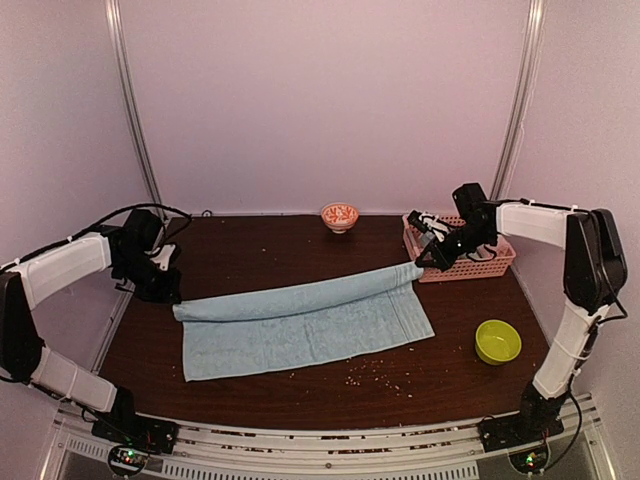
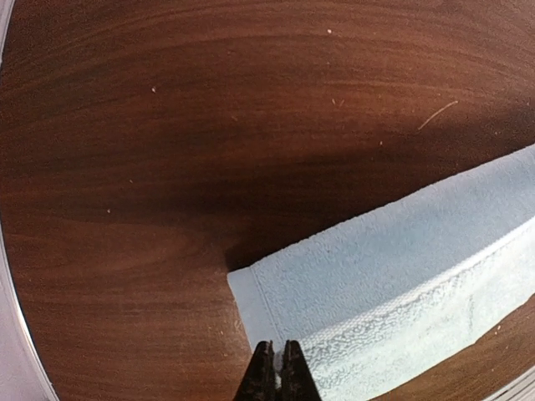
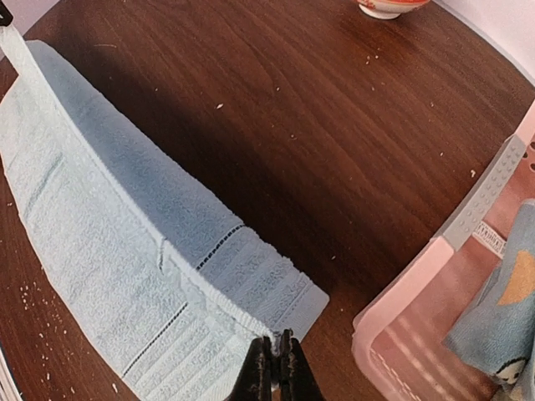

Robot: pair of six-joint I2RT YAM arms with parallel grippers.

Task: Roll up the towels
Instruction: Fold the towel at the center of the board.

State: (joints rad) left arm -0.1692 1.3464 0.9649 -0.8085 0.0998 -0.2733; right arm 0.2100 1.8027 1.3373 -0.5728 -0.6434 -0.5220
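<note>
Crumbs [image 1: 375, 372] dot the surface [image 1: 300, 250] nearest the arm bases, just short of the plain towel [image 1: 300, 335], which lies mostly flat w/ its long side running from one hand to the other. Left hand [image 1: 170, 290] is pinched tight on the towel's far-left corner; its wrist view shows the fingers closed w/ the cloth edge at their tips. Right hand [image 1: 425, 262] is likewise closed, no gap, on the far-right corner. The far long edge is lifted betw. the two hands, w/ cloth sloping down from it to the flat part. Green bowl [image 1: 497, 341] sits nearer than the right hand and to its outer side, well apart. Pink basket [image 1: 490, 262] is just beyond the right hand and holds the spotted towel [image 3: 501, 317], bunched. Small bowl [image 1: 340, 215] stands farthest back, inward of the right hand. Progress, as a judgement: early. Looks like a lengthwise fold in hand; no roll started on either towel, and the spotted one is not yet out of the basket.
</note>
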